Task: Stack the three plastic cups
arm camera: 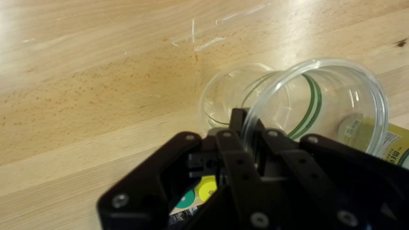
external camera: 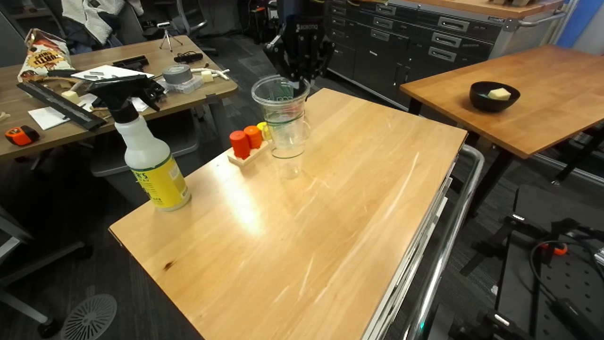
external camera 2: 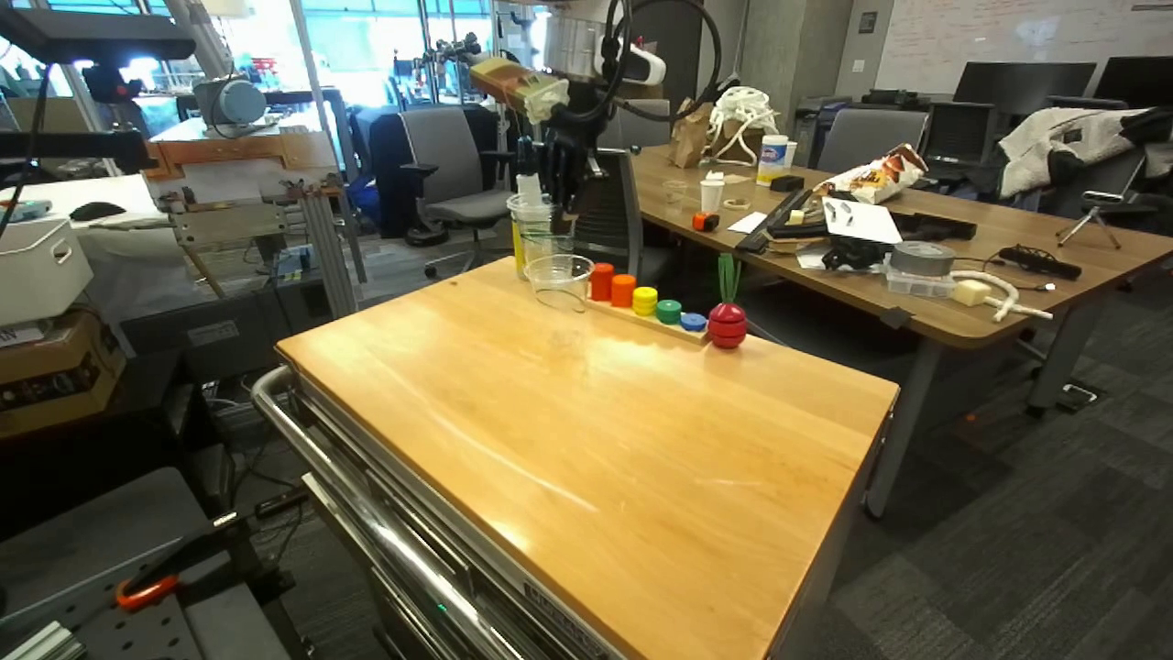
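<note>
Pinching a clear cup (external camera: 278,107) by its rim with the end effector (external camera: 298,81), above a lower cup (external camera 2: 561,298) on the tabletop (external camera: 330,212). Can't single out a third cup with them, nor judge contact between these two. Near the lower cup, can see coloured blocks (external camera 2: 644,301); well apart, a spray bottle (external camera: 158,163). Can find a pale cube (external camera: 499,94) inside a black bowl (external camera: 486,104) only in an exterior view; likewise a red, green-topped object (external camera 2: 727,327).
</note>
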